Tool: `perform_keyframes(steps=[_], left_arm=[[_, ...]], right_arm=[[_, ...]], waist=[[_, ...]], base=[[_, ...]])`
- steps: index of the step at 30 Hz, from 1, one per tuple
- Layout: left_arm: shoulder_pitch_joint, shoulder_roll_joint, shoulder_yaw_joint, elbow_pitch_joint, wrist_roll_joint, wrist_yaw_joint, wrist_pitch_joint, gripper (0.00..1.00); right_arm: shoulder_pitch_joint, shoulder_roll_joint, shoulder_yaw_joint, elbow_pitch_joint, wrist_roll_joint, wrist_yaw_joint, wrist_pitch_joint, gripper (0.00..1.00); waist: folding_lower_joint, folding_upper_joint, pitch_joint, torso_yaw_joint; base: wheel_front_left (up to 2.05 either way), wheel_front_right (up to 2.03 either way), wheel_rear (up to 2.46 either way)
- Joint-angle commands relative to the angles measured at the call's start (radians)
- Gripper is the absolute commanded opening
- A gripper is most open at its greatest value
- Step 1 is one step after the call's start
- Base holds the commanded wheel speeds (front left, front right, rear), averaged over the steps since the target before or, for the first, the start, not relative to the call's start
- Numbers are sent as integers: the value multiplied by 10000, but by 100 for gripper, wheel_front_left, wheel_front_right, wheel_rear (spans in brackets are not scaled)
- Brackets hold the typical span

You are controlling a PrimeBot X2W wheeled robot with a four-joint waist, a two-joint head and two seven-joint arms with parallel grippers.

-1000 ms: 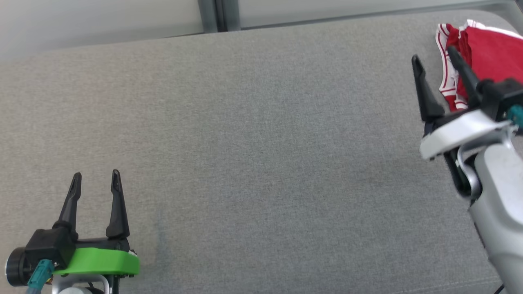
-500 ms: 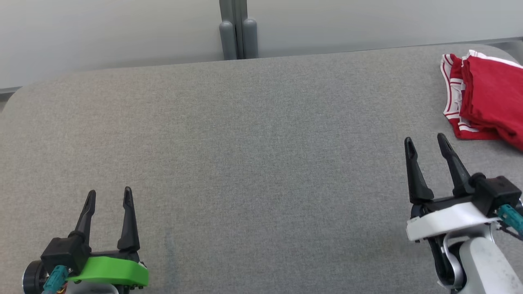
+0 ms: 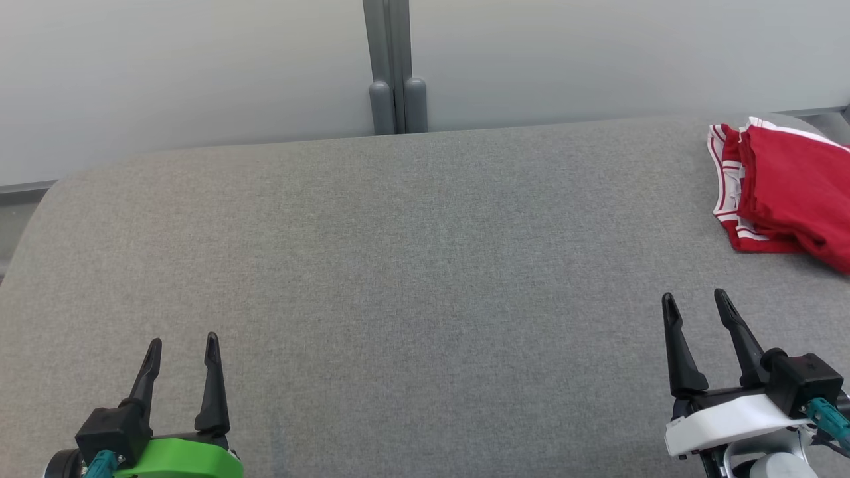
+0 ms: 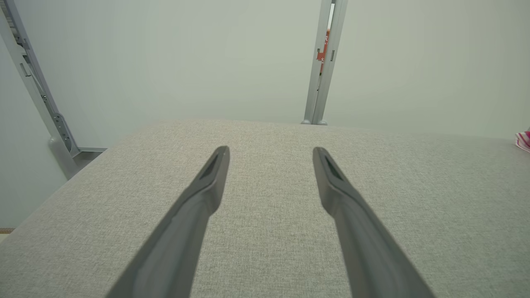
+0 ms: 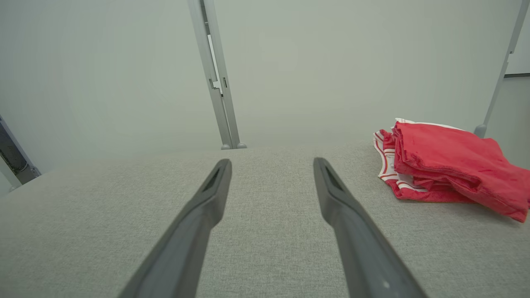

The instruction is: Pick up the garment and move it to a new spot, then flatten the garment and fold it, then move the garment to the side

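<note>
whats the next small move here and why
Probably just park both arms, I'd judge: the red garment already lies folded at the far right of the grey table, while the left gripper and right gripper sit near the front edge, jaws open and empty, well apart from it.

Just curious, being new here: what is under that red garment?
The red garment with white trim lies folded on the grey fabric surface, touching it. Its lower layers and the patch beneath are covered, so anything tucked there cannot be seen.
</note>
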Motion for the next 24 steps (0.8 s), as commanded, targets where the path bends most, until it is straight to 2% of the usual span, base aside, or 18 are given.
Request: perform_keyframes(steps=[1, 24], left_arm=[[97, 31, 8, 30, -7, -13, -37, 100], [175, 230, 1, -367, -275, 204, 326, 100]], right_arm=[[90, 48, -41, -67, -91, -18, -26, 100], [-146, 306, -196, 104, -352, -18, 230, 100]], waist=[[1, 0, -86, 41], [1, 0, -354, 99]], base=[[0, 0, 0], [0, 0, 0]])
